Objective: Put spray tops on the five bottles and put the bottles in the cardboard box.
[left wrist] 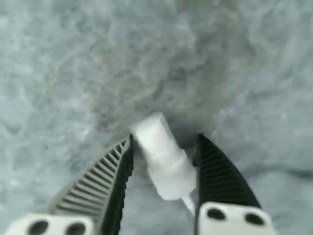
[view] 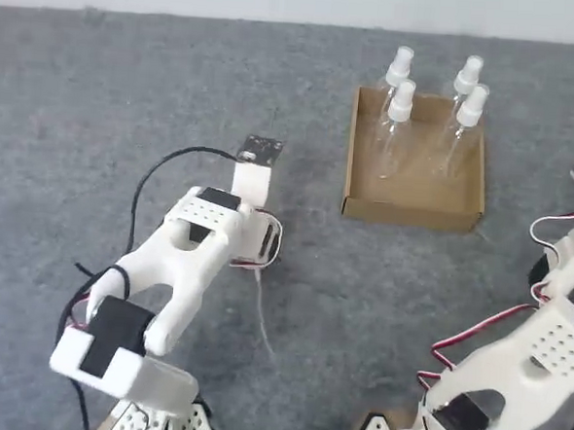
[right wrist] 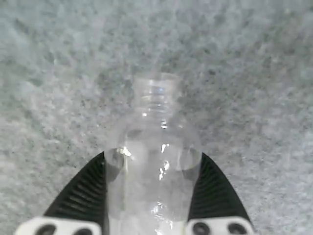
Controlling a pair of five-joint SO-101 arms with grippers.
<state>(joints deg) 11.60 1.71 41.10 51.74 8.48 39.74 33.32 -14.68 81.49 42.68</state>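
So the left gripper (left wrist: pixel 165 139) is part open around a white spray top (left wrist: pixel 164 156), ribbed fingers (left wrist: pixel 120 171) not yet closed on it. It's pointing down around the middle of the grey table (view: pixel 98 116), and the top's thin dip tube (view: pixel 261 316) trails off toward the near edge.

The right gripper (right wrist: pixel 152 156) is squeezed around a clear bottle (right wrist: pixel 154 147) at the shoulders. The neck is open with the threads showing, no top on it. That arm (view: pixel 531 366) sits by the near right corner.

The cardboard box (view: pixel 411 215) is toward the far edge, right of centre and well apart from both grippers. Four bottles (view: pixel 394 134) stand upright inside it, all with white spray tops on, bunched in the far half of the box.
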